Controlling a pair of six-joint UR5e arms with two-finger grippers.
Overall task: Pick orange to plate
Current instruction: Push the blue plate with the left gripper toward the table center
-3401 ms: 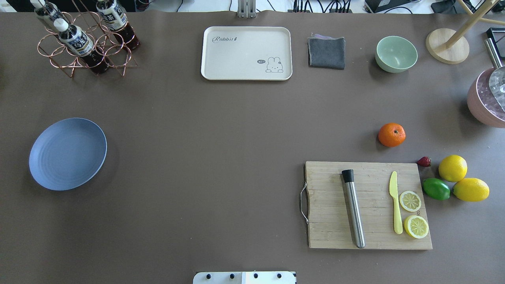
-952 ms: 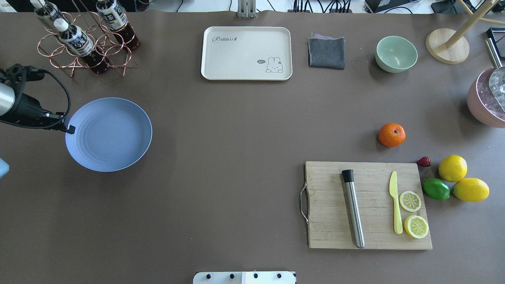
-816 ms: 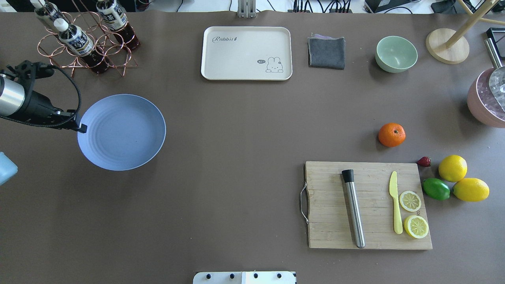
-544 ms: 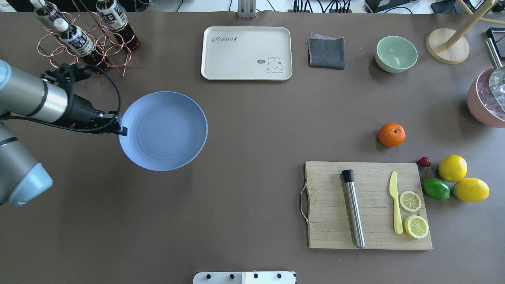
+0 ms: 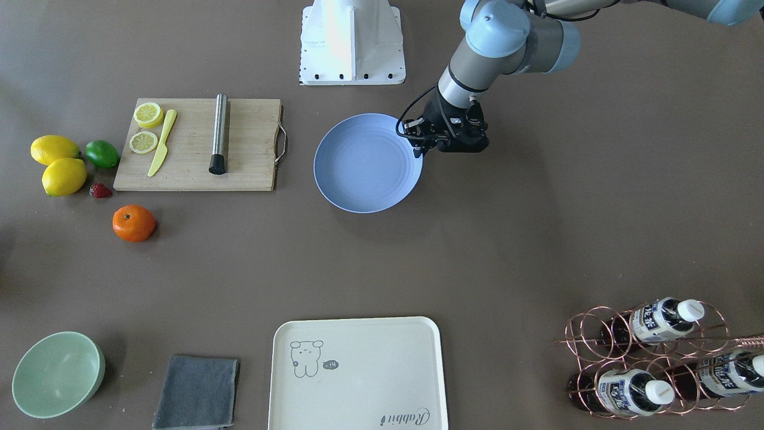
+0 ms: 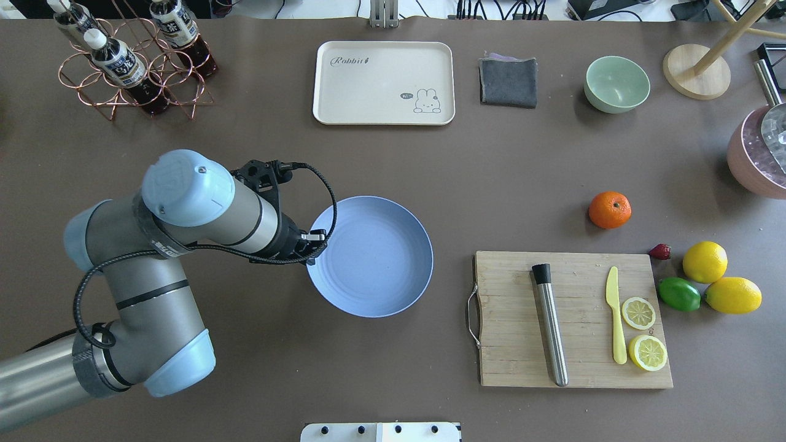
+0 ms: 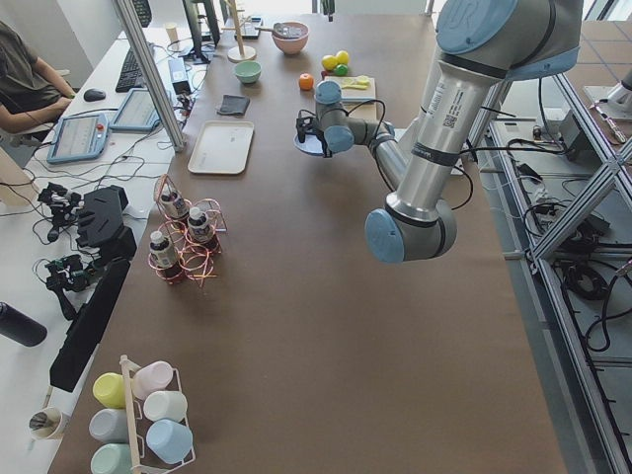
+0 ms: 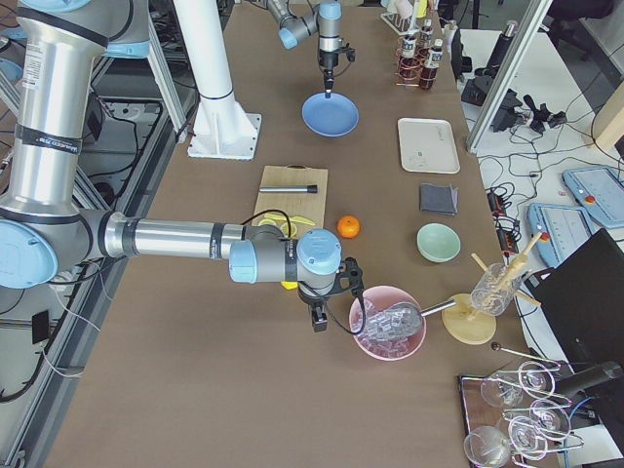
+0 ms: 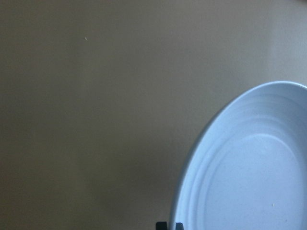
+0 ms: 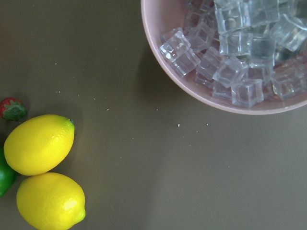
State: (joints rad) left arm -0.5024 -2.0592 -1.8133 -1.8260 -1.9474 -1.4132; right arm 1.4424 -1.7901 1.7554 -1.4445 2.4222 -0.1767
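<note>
The left pincer (image 5: 418,141) grips the plate (image 5: 358,170) by its rim.

Since first frame: plate (image 6: 381,264) carried from table's left side toward 3 o'clock, now mid-table. left gripper (image 6: 312,249) entered, clamped on plate's 9 o'clock rim.

orange (image 6: 610,210): counted 1
plate (image 6: 393,288): 1
whole lemons (image 6: 704,261) (image 6: 732,295): 2
lime (image 6: 679,294): 1
strawberry (image 6: 660,251): 1
lemon slices (image 6: 638,313) (image 6: 648,352): 2
knife (image 6: 616,319): 1
steel rod (image 6: 549,331): 1
cutting board (image 6: 509,319): 1
tray (image 6: 384,83): 1
cloth (image 6: 508,81): 1
green bowl (image 6: 616,84): 1
bottles (image 6: 116,61) (image 6: 175,24) (image 6: 67,15): 3 showed
wire rack (image 6: 132,73): 1
ice bowl (image 6: 752,159): 1
</note>
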